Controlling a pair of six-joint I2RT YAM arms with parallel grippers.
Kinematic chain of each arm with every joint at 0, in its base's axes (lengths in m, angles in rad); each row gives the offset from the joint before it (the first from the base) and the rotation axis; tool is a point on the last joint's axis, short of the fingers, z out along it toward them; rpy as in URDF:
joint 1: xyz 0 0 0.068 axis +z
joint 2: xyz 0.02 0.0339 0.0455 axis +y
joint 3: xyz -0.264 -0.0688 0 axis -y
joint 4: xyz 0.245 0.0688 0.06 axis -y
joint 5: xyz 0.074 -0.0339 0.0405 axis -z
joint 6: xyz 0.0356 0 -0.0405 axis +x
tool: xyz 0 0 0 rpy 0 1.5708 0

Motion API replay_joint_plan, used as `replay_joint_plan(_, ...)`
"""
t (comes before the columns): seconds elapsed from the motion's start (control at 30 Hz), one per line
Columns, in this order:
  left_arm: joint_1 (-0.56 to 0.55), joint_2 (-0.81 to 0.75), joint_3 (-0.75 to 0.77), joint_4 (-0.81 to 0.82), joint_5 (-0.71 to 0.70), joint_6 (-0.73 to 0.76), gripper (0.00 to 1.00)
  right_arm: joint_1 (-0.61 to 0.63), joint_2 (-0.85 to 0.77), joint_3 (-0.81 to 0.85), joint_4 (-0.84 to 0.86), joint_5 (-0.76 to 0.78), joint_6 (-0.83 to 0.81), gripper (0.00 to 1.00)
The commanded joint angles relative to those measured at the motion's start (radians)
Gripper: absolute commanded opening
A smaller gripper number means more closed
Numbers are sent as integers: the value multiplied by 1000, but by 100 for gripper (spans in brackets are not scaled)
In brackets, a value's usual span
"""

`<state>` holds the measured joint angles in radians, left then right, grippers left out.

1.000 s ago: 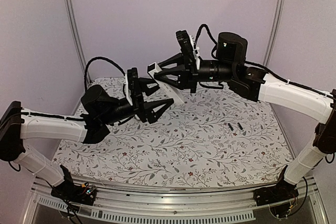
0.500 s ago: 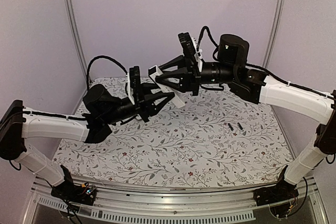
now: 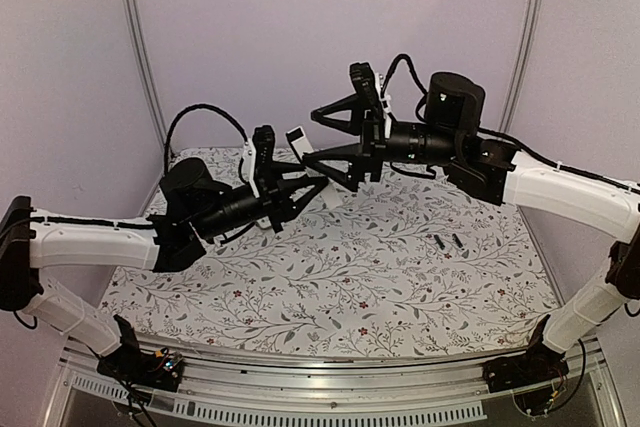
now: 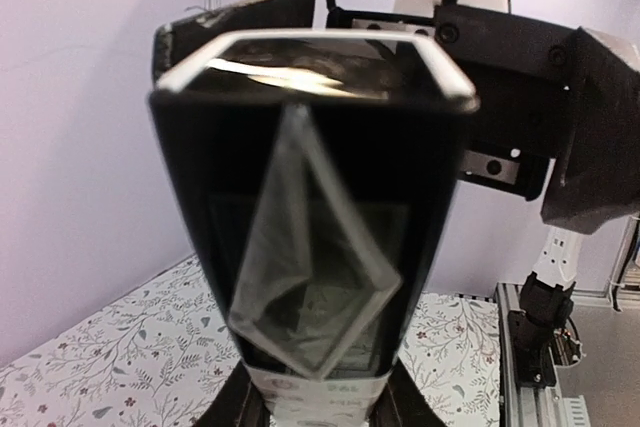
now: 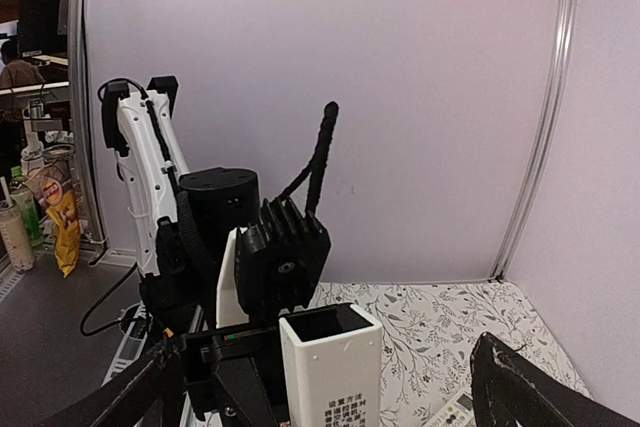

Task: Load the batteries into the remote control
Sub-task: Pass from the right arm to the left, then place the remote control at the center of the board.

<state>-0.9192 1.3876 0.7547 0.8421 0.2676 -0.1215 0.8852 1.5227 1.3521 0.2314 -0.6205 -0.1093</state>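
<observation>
The cloth [image 3: 400, 287] is white with grey leafy sprigs, the batteries [image 3: 441, 243] black, the remote [image 5: 330, 362] white.

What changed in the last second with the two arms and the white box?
The left gripper closed its jaws on the white rectangular box; then the right gripper opened its jaws, let it go and drew back rightward. The two small black cylindrical batteries stayed put on the floral tablecloth.

Count, top view: batteries [image 3: 439, 243] x2, centre right; white box x1, upper centre; remote control [image 3: 297, 135] x1, on the table behind the left gripper; arms [image 3: 90, 242] x2; grippers x2: left gripper [image 3: 312, 187], right gripper [image 3: 312, 139].
</observation>
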Motion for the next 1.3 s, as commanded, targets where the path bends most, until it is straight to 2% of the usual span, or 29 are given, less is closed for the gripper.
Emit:
replay_joint_plan(0.0,3,-86,30,-226,-181,2,0,-26,-64,-33,28,147,37,99)
replay_joint_plan(0.1,22,-128,72,-430,-317,-30,0,-36,-88,-55,19,242,62,99)
replay_joint_plan(0.23,72,-140,175,-791,-525,-132,0,-40,-108,-78,-58,393,56,99)
replay_joint_plan(0.33,149,-126,257,-1115,-584,-239,0,-43,-102,-75,-131,475,58,99)
replay_joint_plan(0.43,226,-101,311,-1342,-639,-315,0,-46,-97,-74,-187,522,74,99)
replay_joint_plan(0.5,313,-75,321,-1443,-607,-334,1,-49,-95,-77,-215,548,91,99)
replay_joint_plan(0.63,464,25,333,-1551,-464,-318,3,-50,-87,-87,-259,590,97,99)
replay_joint_plan(0.87,683,242,393,-1631,-295,-224,5,-52,-114,-142,-285,670,73,99)
replay_joint_plan(0.93,713,318,443,-1705,-276,-195,3,-51,-129,-167,-284,685,67,99)
replay_joint_plan(1.1,741,458,510,-1752,-275,-153,4,-55,-144,-192,-300,714,49,99)
replay_joint_plan(1.27,776,568,542,-1786,-247,-123,19,-57,-140,-196,-321,746,41,99)
